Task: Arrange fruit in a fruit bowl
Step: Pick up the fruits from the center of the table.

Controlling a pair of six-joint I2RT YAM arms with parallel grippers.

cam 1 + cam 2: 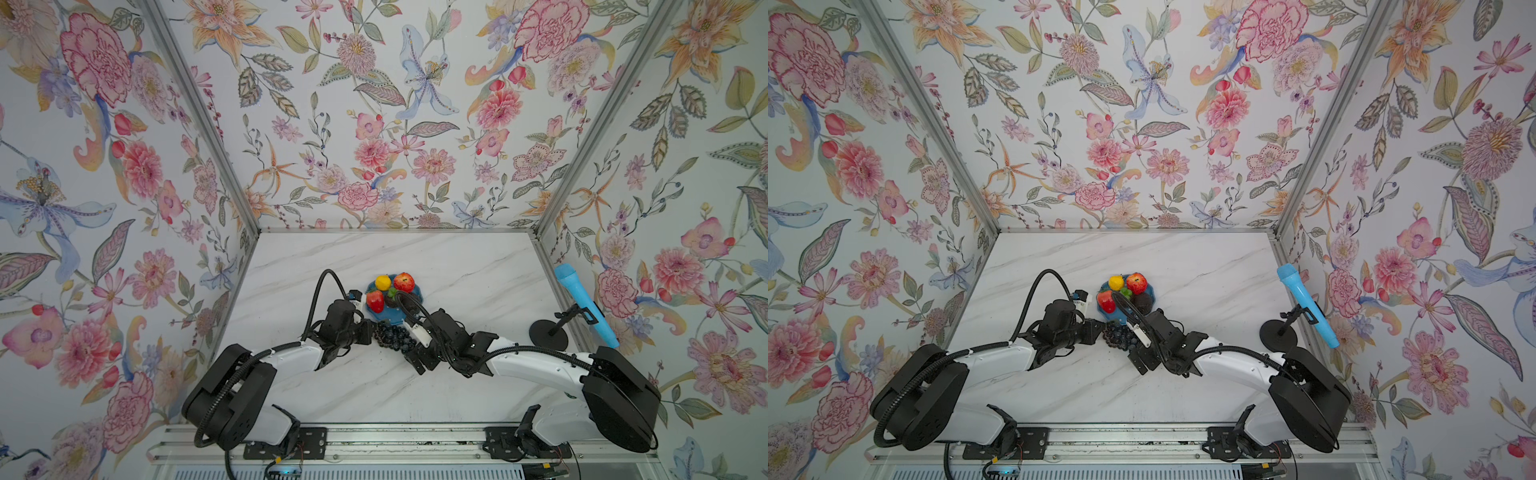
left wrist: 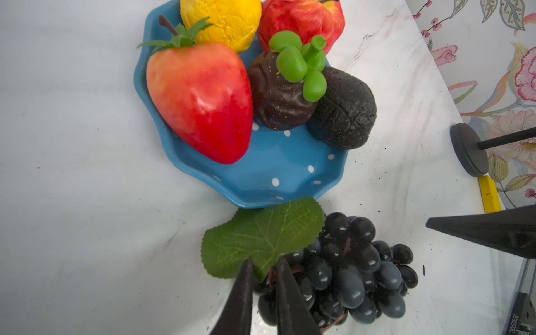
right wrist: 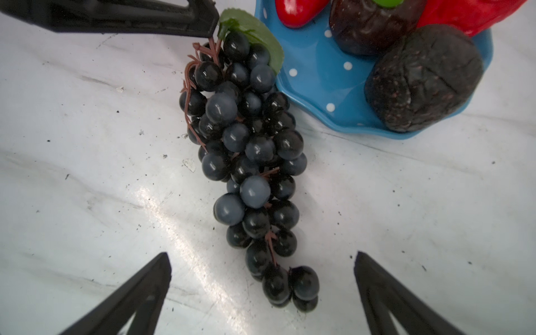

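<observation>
The blue polka-dot fruit bowl [image 2: 278, 171] [image 1: 386, 319] holds a strawberry [image 2: 203, 101], a yellow fruit [image 2: 223, 20], an apple [image 2: 298, 20] and a round brown-purple fruit [image 2: 275, 98]. A blackish avocado [image 2: 345, 110] leans over its rim. The dark grape bunch [image 2: 348, 269] [image 3: 246, 145] [image 1: 395, 336] lies on the table against the bowl's near edge. My left gripper [image 2: 265, 261] is shut on the bunch's stem end, under its green leaf [image 2: 261, 235]. My right gripper [image 3: 261, 255] stands wide open, its fingers either side of the bunch's tail, touching nothing.
A light-blue toy microphone [image 1: 584, 309] leans on a black stand [image 1: 548, 334] at the table's right edge. Floral walls close in the table [image 1: 457, 266] on three sides. A metal rail [image 1: 395, 449] with both arm bases runs along the front.
</observation>
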